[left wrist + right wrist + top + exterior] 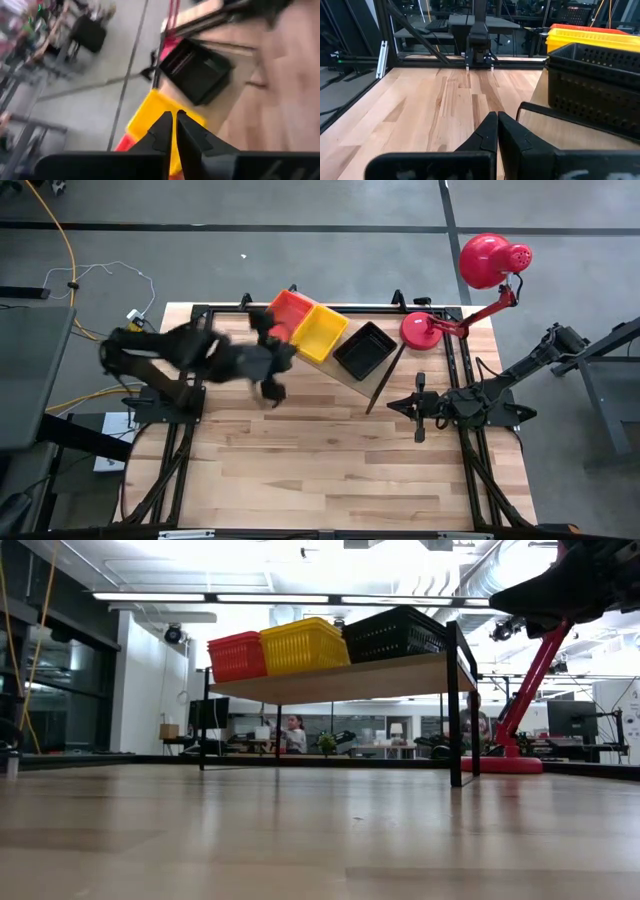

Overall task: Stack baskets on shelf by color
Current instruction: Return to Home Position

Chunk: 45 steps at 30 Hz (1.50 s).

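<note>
Since the orange-red basket (288,308), the yellow basket (320,330) and the black basket (365,348) sit side by side on the shelf (340,677), I judge only the return home is left. My left gripper (174,116), fingers pressed together and empty, hangs up near the yellow one, so I should lift clear before swinging back. My right gripper (497,116), closed on nothing, waits low over the table (330,470).

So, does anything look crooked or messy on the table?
Only the light wood shelf on black legs: seen from above it sits slanted across the plank-wood tabletop, not square with its edges. The orange-red lattice basket, yellow lattice basket and black lattice basket line up neatly on it. Nothing looks spilled or broken.
</note>
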Each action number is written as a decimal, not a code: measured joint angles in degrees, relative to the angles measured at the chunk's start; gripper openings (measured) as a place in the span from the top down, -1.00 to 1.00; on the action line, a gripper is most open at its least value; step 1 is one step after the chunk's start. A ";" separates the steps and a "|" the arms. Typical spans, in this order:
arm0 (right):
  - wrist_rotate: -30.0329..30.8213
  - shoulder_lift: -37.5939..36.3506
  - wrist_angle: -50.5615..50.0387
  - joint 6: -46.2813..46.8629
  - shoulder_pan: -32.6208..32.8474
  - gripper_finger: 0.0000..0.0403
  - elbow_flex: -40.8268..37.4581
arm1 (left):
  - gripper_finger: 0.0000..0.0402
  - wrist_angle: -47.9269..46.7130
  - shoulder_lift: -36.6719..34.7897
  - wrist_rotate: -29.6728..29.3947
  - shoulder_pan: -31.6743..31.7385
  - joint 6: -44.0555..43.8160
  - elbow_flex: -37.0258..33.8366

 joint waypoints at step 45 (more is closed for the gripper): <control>-0.02 2.23 2.85 -0.09 -0.66 1.00 0.02 | 1.00 97.65 -60.61 24.31 -0.49 -0.52 -102.30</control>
